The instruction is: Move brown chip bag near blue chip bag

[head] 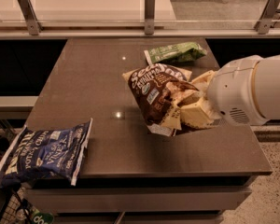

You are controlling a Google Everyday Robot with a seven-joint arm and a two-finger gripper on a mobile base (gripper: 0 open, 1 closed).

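The brown chip bag [156, 94] is crinkled, dark brown and tan with white script, and is held above the middle-right of the dark table [98, 78]. My gripper [189, 107] is opening on its right side, with cream fingers [196, 113] pressed into the bag and the white arm reaching in from the right. The blue chip bag [42, 153] lies flat at the table's front-left corner, partly hanging over the edge, well to the left of the held bag.
A green bag [175, 52] lies at the back right of the table, behind the gripper. A glass barrier with metal posts [149, 6] runs along the far side. A basket [18, 211] shows below the front-left corner.
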